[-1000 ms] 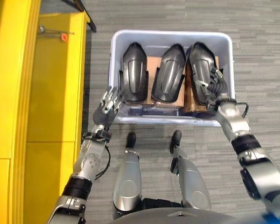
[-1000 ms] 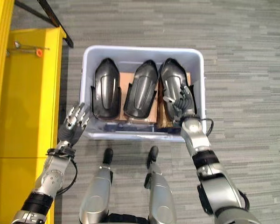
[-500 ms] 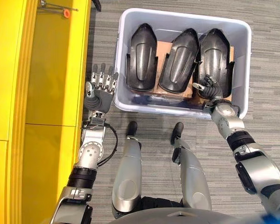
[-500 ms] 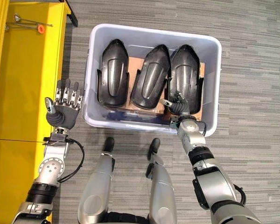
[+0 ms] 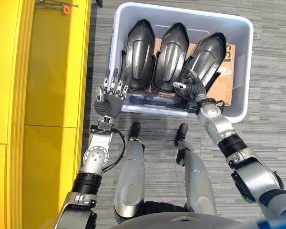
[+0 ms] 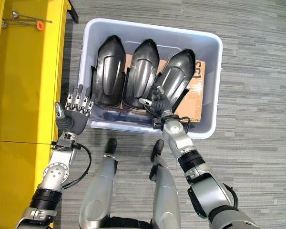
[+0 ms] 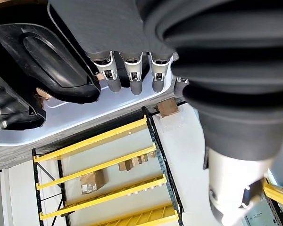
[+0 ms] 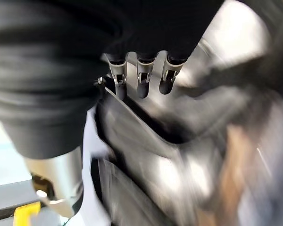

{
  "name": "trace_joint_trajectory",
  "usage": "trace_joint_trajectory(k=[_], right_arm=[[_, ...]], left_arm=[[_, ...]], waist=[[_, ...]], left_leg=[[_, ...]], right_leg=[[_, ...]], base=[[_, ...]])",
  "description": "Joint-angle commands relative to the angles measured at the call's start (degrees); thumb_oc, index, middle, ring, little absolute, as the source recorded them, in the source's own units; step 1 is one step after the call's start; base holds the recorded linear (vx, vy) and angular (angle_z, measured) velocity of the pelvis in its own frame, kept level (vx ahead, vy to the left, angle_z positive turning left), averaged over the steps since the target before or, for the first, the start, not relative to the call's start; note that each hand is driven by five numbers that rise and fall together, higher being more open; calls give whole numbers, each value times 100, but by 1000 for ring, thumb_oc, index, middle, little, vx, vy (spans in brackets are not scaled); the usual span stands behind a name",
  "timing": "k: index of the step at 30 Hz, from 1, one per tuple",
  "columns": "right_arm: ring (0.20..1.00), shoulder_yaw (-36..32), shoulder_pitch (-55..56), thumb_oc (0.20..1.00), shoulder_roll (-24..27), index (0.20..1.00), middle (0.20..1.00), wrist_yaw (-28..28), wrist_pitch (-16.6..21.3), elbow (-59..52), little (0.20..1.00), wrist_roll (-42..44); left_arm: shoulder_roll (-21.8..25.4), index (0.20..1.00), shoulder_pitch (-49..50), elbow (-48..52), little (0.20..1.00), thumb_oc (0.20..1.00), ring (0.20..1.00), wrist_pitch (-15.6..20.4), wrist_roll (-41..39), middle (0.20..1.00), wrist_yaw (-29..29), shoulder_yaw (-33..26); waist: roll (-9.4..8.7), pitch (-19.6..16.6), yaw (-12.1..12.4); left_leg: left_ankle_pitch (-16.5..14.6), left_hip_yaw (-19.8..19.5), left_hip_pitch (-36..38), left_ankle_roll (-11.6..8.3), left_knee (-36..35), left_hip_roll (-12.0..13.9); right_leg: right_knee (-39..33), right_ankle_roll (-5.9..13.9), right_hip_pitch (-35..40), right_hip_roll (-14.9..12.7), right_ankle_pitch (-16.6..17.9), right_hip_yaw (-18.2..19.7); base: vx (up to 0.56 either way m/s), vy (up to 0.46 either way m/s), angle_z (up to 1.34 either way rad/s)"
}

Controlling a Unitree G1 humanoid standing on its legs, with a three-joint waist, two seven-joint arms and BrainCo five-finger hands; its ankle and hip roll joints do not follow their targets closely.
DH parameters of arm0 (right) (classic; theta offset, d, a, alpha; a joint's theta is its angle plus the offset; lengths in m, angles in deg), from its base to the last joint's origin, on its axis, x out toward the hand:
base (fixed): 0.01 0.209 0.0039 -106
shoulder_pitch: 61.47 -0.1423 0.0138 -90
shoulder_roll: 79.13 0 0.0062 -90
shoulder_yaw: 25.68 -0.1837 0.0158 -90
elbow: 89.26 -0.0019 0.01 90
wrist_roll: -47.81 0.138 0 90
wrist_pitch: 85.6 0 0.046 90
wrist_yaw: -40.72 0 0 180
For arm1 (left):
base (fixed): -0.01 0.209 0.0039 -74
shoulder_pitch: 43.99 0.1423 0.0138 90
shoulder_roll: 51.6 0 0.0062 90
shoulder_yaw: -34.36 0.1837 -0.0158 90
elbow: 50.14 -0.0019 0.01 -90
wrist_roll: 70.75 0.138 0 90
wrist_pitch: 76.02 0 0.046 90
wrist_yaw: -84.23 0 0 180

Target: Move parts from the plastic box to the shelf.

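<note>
- Grey carpet floor (image 5: 271, 71) carries the plastic box (image 5: 244, 57), by both hands: the left hand (image 5: 109, 98) is at its near left corner, the right hand (image 5: 193, 88) in it, at the right-hand black part.
- In the box, on cardboard (image 5: 226, 78), lie three black parts (image 5: 140, 52).
- Yellow shelf (image 5: 52, 71) stands on the floor beside the left hand, on the side away from the box.
- On the shelf, well beyond the left hand, lies a thin tool with an orange piece (image 5: 65, 9).
</note>
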Motion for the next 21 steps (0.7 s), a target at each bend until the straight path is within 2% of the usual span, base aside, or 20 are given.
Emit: trace_joint_trajectory(k=[1,5,12,15,17,21], right_arm=[[1000,-253,-81,1000,223,1000,1000,1253,396,-801,1000,-1271],[1000,-251,29,1000,270,1000,1000,2053,511,-1250,1000,-2577],[1000,-249,114,1000,376,1000,1000,2568,501,-1805,1000,-3338],[1000,-239,148,1000,409,1000,1000,2542,354,-1894,1000,-3256],[1000,-221,223,1000,377,1000,1000,2435,182,-1907,1000,-2710],[1000,-221,437,1000,253,1000,1000,2118,89,-1818,1000,-2319]], left_arm=[[-146,1000,208,828,1000,1000,1000,322,210,1000,296,123],[-302,1000,299,905,1000,1000,1000,636,208,1000,425,356],[-385,1000,462,854,1000,1000,1000,839,85,1000,546,503],[-404,1000,521,833,1000,1000,1000,918,-19,1000,625,526],[-421,1000,554,819,1000,1000,1000,981,-85,1000,662,542],[-478,1000,591,898,1000,1000,1000,972,-315,1000,847,560]], waist=[[163,-208,-83],[295,-208,-186],[411,-208,-277],[452,-208,-318],[472,-208,-356],[508,-208,-425]], left_leg=[[628,-282,148,510,-911,-280],[623,-143,239,495,-1051,-231],[643,-26,396,463,-1219,-172],[647,36,408,456,-1249,-150],[651,79,424,450,-1276,-132],[657,174,428,450,-1318,-108]], right_leg=[[713,85,349,173,-1016,27],[709,79,312,117,-1061,68],[699,89,329,64,-1093,106],[728,85,284,48,-1107,135],[733,85,265,43,-1109,168],[744,86,205,24,-1100,206]], base=[[-19,170,-12],[-23,148,-16],[2,66,-5],[-8,70,-7],[-6,67,-3],[-6,59,-3]])
